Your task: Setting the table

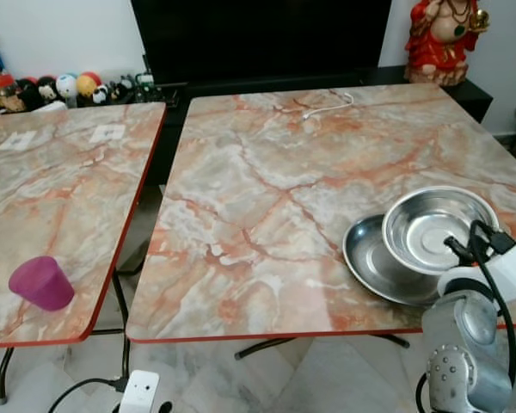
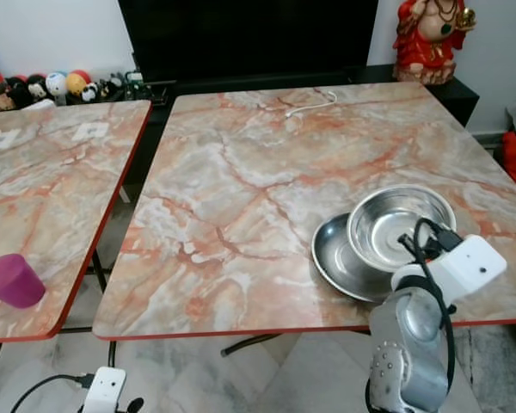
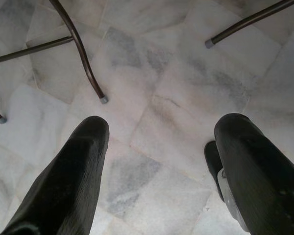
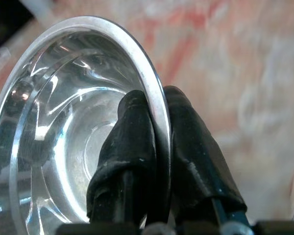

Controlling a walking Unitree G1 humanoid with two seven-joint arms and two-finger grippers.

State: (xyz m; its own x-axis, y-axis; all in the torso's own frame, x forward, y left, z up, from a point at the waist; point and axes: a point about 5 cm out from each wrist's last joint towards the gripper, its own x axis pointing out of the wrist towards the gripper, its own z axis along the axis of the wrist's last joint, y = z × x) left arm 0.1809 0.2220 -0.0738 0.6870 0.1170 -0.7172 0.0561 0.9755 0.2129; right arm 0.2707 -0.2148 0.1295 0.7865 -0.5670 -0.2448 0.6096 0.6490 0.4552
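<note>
1. Centrally, in the left eye view, a marble table [image 1: 267,215] has a steel bowl [image 1: 430,225] held above it at four o'clock, overlapping a steel plate [image 1: 374,262].
2. Right eye view: a purple cup [image 2: 11,280] sits on the neighbouring table [image 2: 43,181] at eight o'clock.
3. Left wrist view: left gripper [image 3: 159,166] hangs with fingers apart above the tiled floor [image 3: 157,73].
4. Right wrist view: right gripper [image 4: 159,142] is clamped on the bowl's rim, one finger inside, one outside.

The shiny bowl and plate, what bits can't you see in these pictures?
- Steel plate: its right part is hidden under the steel bowl in the eye views.
- Bowl's near rim: covered by the right gripper and its cable.
- Bowl in the right wrist view: cut off by the picture's edge.
</note>
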